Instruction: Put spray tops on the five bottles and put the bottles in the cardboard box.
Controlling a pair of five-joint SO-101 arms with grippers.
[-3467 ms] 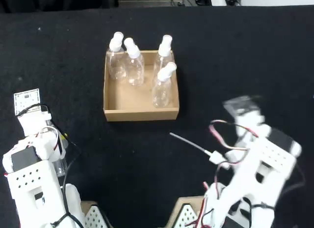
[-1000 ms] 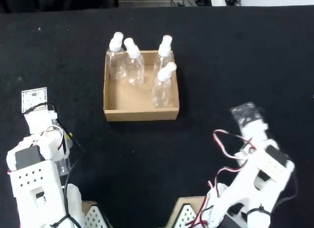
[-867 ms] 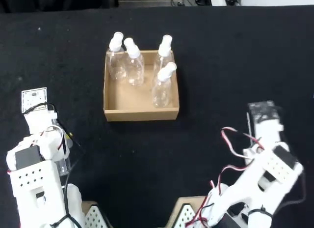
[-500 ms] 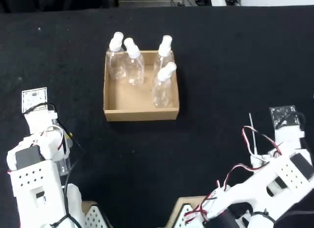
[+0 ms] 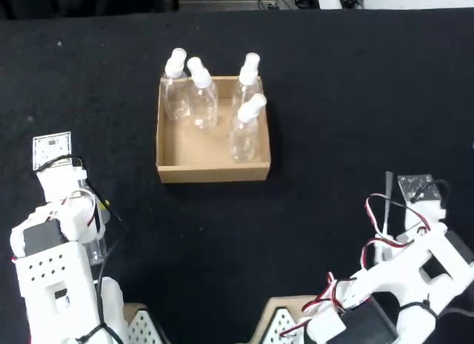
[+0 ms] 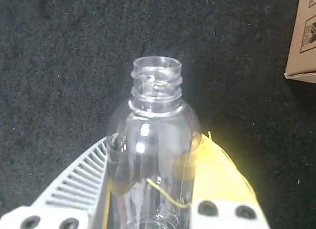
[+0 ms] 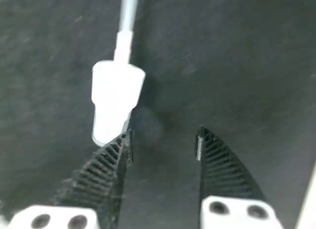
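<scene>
Seen from above, four bottles (image 5: 244, 136) with tops stand in the cardboard box (image 5: 213, 172), so the last top is the job now. The left claw (image 6: 155, 155) hugs a clear bottle (image 6: 155, 115), neck open. The right claw (image 7: 163, 140) is half open; the white spray top (image 7: 117, 98) lies just beside one tip. I think it must slide over and pinch.

The high camera looks down at a slant on the whole counter (image 5: 333, 84). The left wrist camera, close behind the left end effector (image 6: 155, 155), faces the near-left counter and shares a corner of the cardboard box (image 6: 302, 36) with it. The right wrist camera faces the near-right counter closely.
</scene>
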